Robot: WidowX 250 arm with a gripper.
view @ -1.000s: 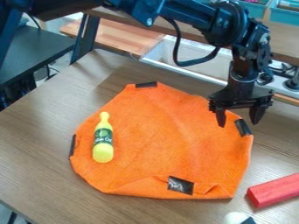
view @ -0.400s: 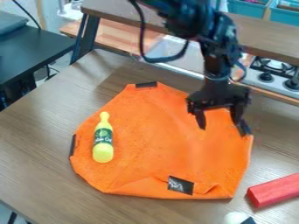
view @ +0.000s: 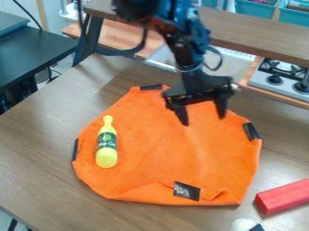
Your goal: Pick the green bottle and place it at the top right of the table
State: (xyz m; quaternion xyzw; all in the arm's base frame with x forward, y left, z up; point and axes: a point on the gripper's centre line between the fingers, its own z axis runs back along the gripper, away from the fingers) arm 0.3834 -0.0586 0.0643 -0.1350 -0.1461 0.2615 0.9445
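Note:
My gripper (view: 203, 121) hangs open over the upper part of the orange cloth, with nothing between its fingers. To its left and nearer the camera, the bottle (view: 107, 143) lies on the cloth's left side, apart from the gripper. It is yellow-green with a dark green label, and its narrow neck points toward the back. The brown wooden table (view: 42, 149) bears the cloth.
The orange cloth (view: 163, 153) spreads over the table's middle, with a folded front edge. A red block (view: 283, 196) lies at the right front, near a white and dark object (view: 245, 224). Behind the table stand a toy stove (view: 280, 79) and a raised shelf (view: 259, 36).
The arm and its open gripper have moved left across the back part of the cloth, from its right edge toward the middle. The bottle has stayed where it was.

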